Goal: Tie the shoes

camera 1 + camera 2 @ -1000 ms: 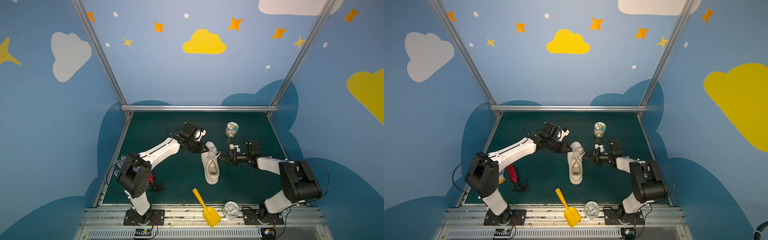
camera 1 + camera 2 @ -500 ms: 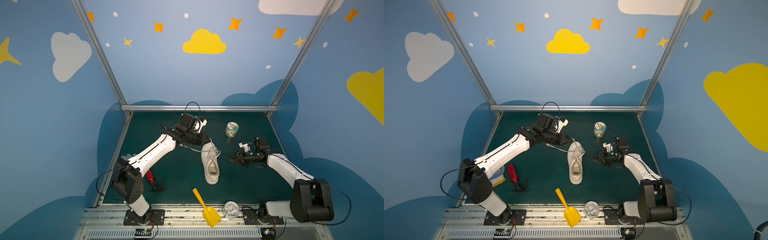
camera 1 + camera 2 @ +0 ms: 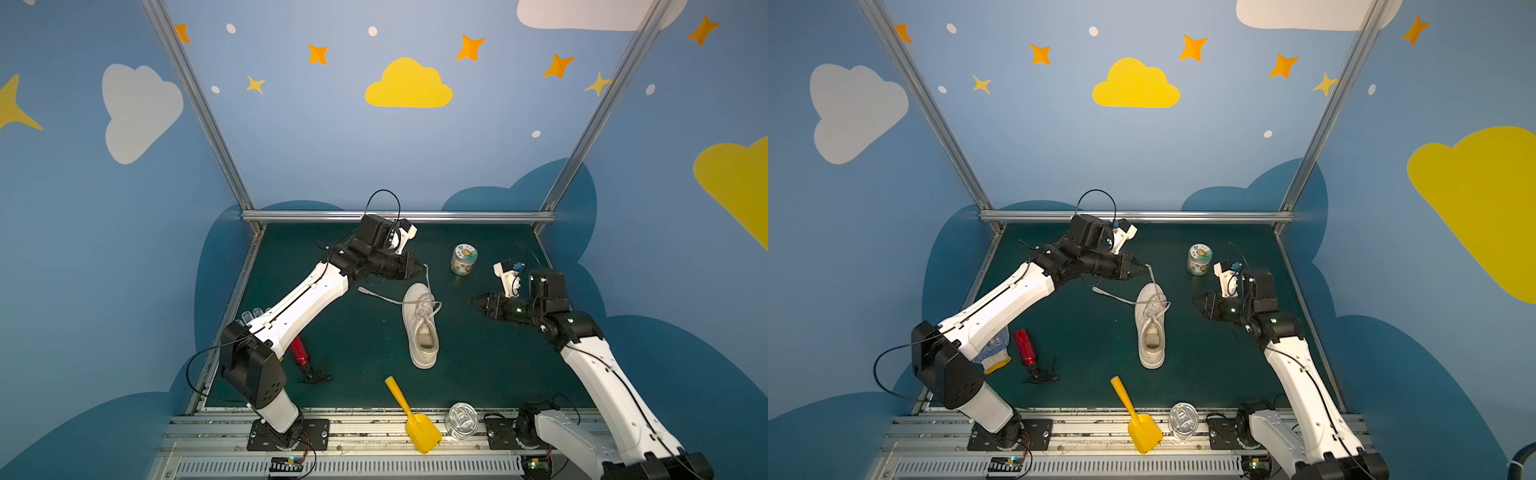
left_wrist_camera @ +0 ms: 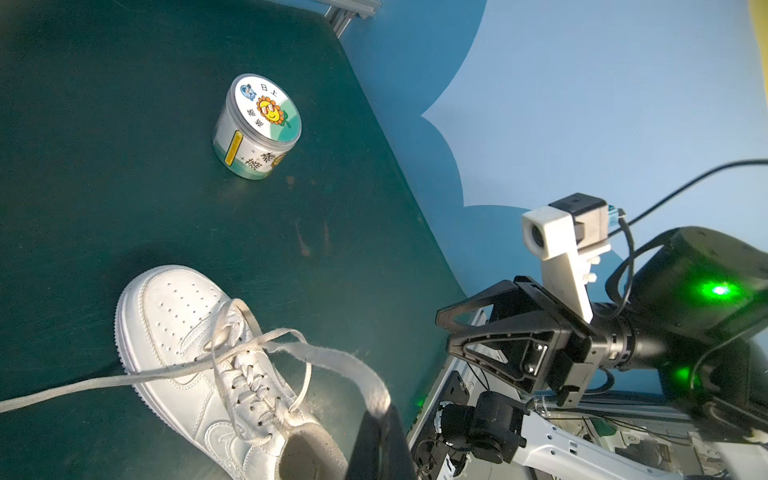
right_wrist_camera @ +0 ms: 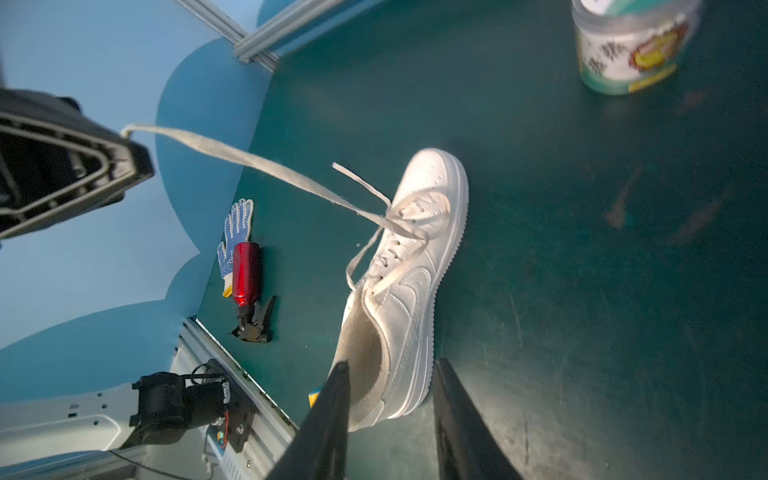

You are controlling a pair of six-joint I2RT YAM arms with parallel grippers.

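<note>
Surface: green mat [image 3: 353, 332], whole work area. The white sneaker [image 3: 422, 332] sits mid-mat on its sole, toe toward the back wall, laces threaded but untied. The left gripper [image 3: 420, 268] hangs above the toe, clamped on one lace [image 3: 427, 279], which runs straight down to the eyelets. The right gripper [image 3: 476, 300] is to the sneaker's right, apart from it, with its jaws parted and nothing between them. The other lace end [image 3: 380, 297] lies loose on the mat, left of the toe. A jar [image 3: 464, 259] stands upright near the back right.
</note>
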